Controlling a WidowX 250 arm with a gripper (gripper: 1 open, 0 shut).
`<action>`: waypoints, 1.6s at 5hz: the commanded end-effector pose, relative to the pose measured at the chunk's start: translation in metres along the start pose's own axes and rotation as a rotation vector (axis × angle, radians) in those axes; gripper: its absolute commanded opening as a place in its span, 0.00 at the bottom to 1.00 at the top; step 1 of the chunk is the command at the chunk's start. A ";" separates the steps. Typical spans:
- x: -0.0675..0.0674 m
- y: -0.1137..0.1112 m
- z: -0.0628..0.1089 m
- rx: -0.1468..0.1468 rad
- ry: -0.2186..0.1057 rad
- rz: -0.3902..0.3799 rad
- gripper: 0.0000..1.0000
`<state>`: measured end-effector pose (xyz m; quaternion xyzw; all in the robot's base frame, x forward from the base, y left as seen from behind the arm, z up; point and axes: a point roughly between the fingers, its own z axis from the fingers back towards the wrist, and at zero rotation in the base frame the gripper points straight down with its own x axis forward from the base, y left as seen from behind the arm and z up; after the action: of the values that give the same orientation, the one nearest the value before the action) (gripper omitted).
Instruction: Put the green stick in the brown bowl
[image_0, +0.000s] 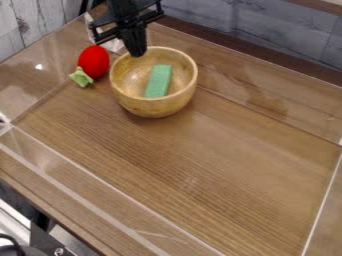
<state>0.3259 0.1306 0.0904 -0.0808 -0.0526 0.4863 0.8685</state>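
1 green stick (159, 81) is counted, lying inside 1 brown bowl (154, 84) toward the far left of the bench (201, 170). 1 red round toy (94, 61) is seen just left of the bowl. 1 robot arm with 1 hand (135, 46) is counted above the bowl's far rim. 1 wooden bench is counted in all.
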 end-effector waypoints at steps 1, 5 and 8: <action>0.008 -0.007 0.041 -0.058 -0.078 -0.001 0.00; 0.032 -0.001 0.058 -0.063 -0.096 0.175 0.00; 0.072 -0.004 0.067 -0.062 -0.110 0.250 0.00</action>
<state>0.3520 0.1882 0.1327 -0.0855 -0.0671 0.5932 0.7977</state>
